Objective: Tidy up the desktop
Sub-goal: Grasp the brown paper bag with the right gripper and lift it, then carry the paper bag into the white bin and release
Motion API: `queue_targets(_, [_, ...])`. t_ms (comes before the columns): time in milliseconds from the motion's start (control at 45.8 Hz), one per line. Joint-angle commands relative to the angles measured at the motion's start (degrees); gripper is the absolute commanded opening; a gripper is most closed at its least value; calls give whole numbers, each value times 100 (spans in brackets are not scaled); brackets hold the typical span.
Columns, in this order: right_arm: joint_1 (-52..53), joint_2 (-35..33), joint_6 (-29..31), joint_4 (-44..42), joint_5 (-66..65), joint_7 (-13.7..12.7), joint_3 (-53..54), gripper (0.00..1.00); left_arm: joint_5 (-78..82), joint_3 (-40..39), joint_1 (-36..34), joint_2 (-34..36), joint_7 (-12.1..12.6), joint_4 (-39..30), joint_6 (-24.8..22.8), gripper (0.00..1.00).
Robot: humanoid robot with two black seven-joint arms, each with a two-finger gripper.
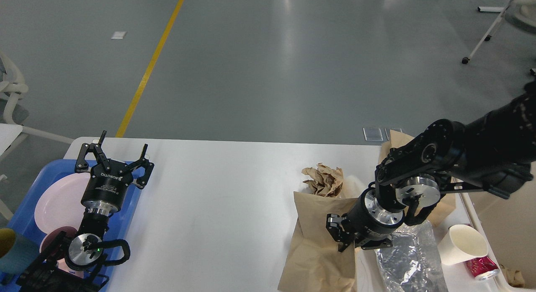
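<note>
The white desktop (217, 191) fills the lower part of the head view. My right gripper (340, 235) is low at the right of it, shut on a flat brown paper bag (318, 241) that it holds tilted up off the surface; the fingertips are partly hidden by the bag. A crumpled ball of brown paper (324, 179) lies just behind the bag. My left gripper (118, 151) stands open and empty over the far edge of a blue tray (25, 208) at the left.
The tray holds a pink plate (56, 200), a pink bowl (52, 237) and a teal cup (16, 250). Right of the bag lie a silver foil pouch (412, 262), a white paper cup (462, 244) and a red can (481, 267). More brown paper (398, 143) sits behind my right arm.
</note>
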Motion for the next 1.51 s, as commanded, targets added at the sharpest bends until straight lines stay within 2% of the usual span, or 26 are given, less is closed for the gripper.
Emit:
queue_targets(0, [869, -245, 882, 109, -2, 206, -421, 0, 0, 0, 0, 0, 2, 0, 0, 96])
queue_targets(175, [2028, -342, 1560, 127, -54, 1050, -1396, 0, 0, 0, 0, 0, 2, 0, 0, 96])
queue_targets(240, [2521, -430, 1832, 127, -72, 1226, -1765, 0, 0, 0, 0, 0, -7, 0, 0, 96])
queue_targets(372, [3234, -527, 2211, 127, -107, 1244, -2302, 0, 0, 9, 0, 0, -7, 0, 0, 96])
queue_targets(678, [3120, -720, 2018, -84, -151, 1235, -2846, 0, 0, 9, 0, 0, -7, 0, 0, 96])
queue_targets(852, [2629, -1361, 1526, -681, -133, 1191, -3559, 0, 0, 9, 0, 0, -15, 0, 0, 96])
queue_targets(1049, [1399, -2371, 700, -1718, -169, 1165, -3779, 0, 0, 9, 0, 0, -15, 0, 0, 96])
queue_targets(1246, [247, -3277, -459, -2439, -107, 1174, -3542, 0, 0, 9, 0, 0, -15, 0, 0, 96])
queue_targets(1421, [-1123, -3541, -1734, -2957, -63, 1165, -3016, 0, 0, 9, 0, 0, -7, 0, 0, 96])
queue_targets(1443, [-1560, -3611, -1918, -3176, -63, 1156, -2727, 0, 0, 9, 0, 0, -15, 0, 0, 96])
queue_targets(1486, [-2063, -3647, -2008, -3449, -54, 1130, -2418, 0, 0, 9, 0, 0, -7, 0, 0, 96])
